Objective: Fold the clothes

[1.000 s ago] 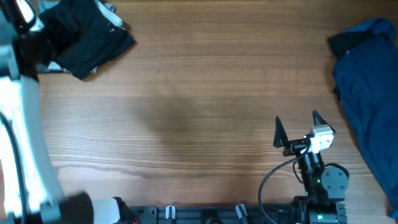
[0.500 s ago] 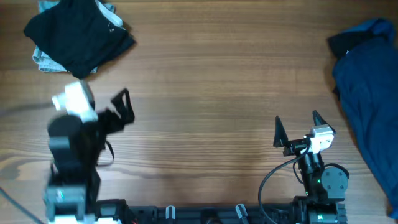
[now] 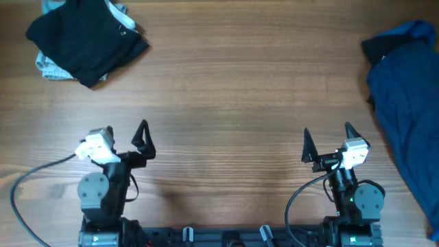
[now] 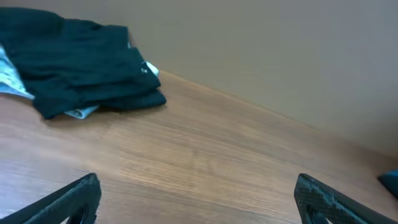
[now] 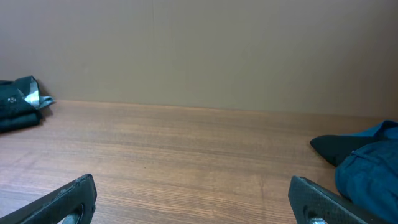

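A folded black garment lies on a pale blue one at the table's far left; it also shows in the left wrist view and small in the right wrist view. A crumpled blue garment with a dark piece under it lies at the right edge, and shows in the right wrist view. My left gripper is open and empty near the front left, over bare wood. My right gripper is open and empty near the front right.
The wooden table lies between the two piles. Both arm bases and a black rail stand along the front edge. A plain wall rises behind the table.
My left arm has swung back from the black pile at the far left to its place near the front edge. The black garment stays put. The right arm has not moved.
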